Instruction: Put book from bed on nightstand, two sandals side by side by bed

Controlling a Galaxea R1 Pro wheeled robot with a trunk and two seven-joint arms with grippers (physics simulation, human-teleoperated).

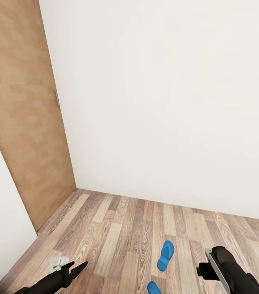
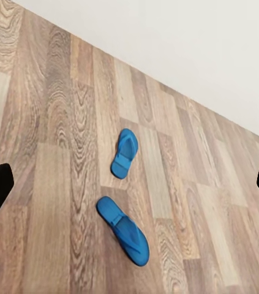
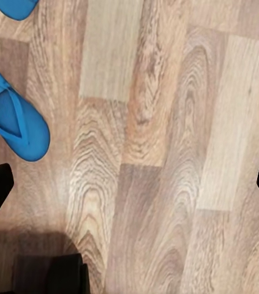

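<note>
Two bright blue flip-flops lie flat on the brown wood-plank floor (image 1: 117, 228) of the bedroom, straps up, in the open floor before a plain white wall (image 1: 166, 102). The farther sandal (image 1: 165, 255) lies roughly lengthwise toward the wall, its thin Y-shaped strap showing on a flat sole. The nearer sandal (image 1: 153, 288) sits just beside it, closer in, cut off by the lower edge of the head view. They are close but apart, not touching, and turned at an angle to each other instead of lined up side by side.
</note>
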